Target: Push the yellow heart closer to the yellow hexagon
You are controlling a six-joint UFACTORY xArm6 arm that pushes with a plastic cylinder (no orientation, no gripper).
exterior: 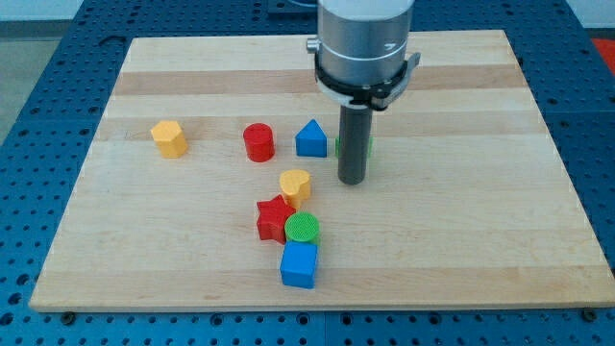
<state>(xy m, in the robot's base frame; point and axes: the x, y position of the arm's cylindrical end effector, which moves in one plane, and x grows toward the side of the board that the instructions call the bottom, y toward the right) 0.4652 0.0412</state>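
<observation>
The yellow heart (296, 184) lies near the board's middle. The yellow hexagon (169, 138) sits far to the view's left of it. My tip (352, 180) rests on the board just to the view's right of the heart, a short gap away. A green block (368, 145) is mostly hidden behind the rod, so its shape cannot be told.
A red cylinder (258, 142) and a blue triangle block (310, 139) stand above the heart. A red star (275, 218), a green cylinder (303, 229) and a blue cube (299, 264) cluster just below it. The wooden board (480, 240) ends at blue pegboard.
</observation>
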